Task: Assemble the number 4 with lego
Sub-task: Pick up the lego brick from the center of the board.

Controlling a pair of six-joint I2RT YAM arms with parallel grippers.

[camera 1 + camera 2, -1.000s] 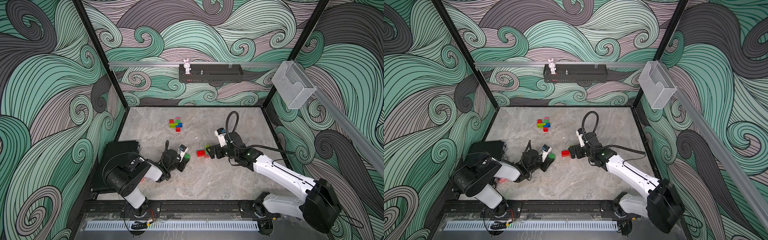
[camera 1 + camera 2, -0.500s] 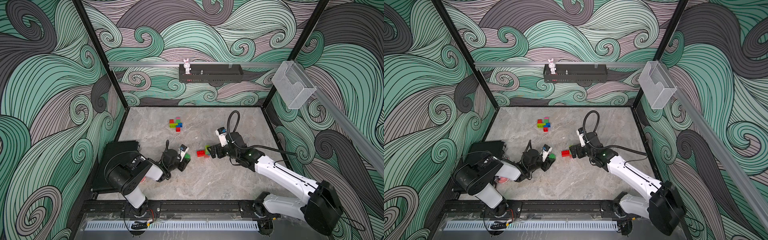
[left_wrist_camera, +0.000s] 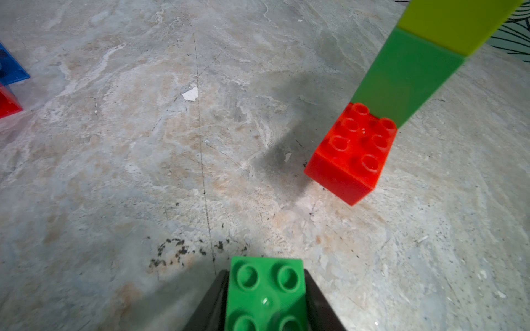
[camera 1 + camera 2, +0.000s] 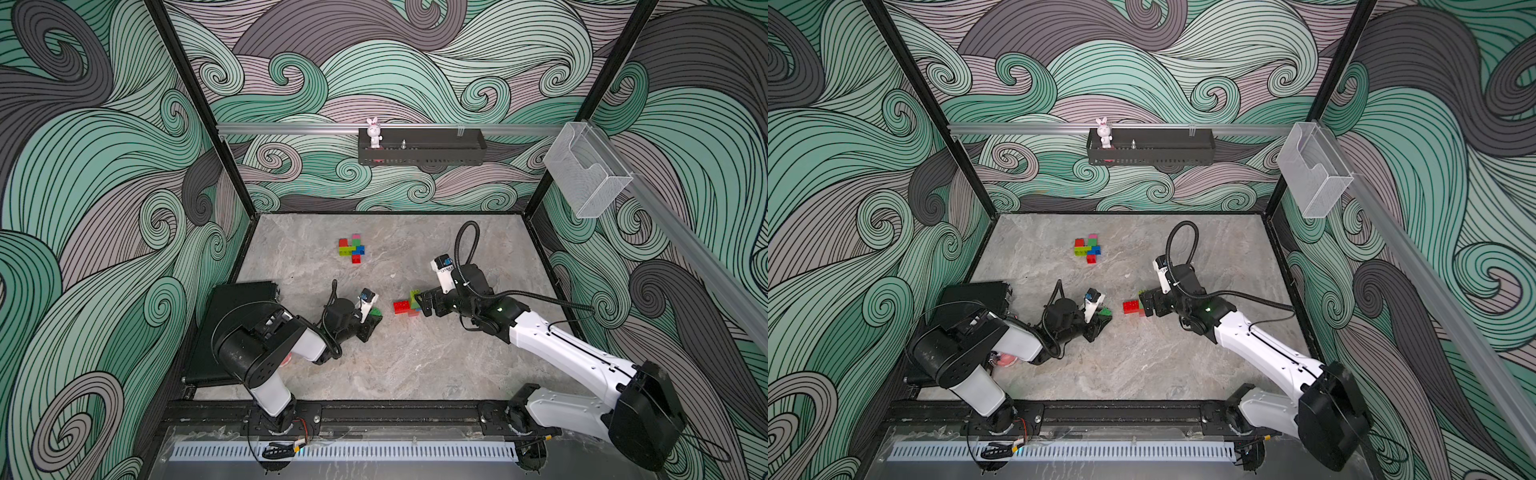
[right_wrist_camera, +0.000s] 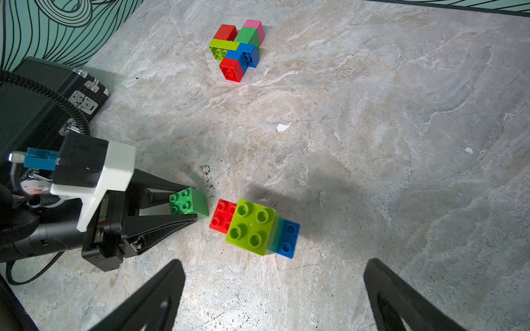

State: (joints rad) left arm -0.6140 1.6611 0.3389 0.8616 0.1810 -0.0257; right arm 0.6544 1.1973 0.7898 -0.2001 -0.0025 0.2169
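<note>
My left gripper [image 3: 266, 275] is shut on a green 2x2 lego brick [image 3: 265, 295], low over the floor; both top views show it [image 4: 376, 311] [image 4: 1105, 311]. Just beyond it stands a small lego assembly [image 4: 409, 305]: a red brick [image 5: 222, 215], a lime brick [image 5: 252, 226] stacked on a green one, and a blue brick [image 5: 288, 238]. My right gripper [image 5: 272, 298] is wide open just to the right of this assembly with nothing between its fingers. A second lego cluster [image 4: 352, 248] of red, pink, green, lime and blue bricks lies farther back.
A black case [image 4: 232, 316] lies by the left wall behind my left arm. A white rabbit figurine [image 4: 374, 132] stands on a black shelf on the back wall. A white mesh bin [image 4: 586, 174] hangs on the right wall.
</note>
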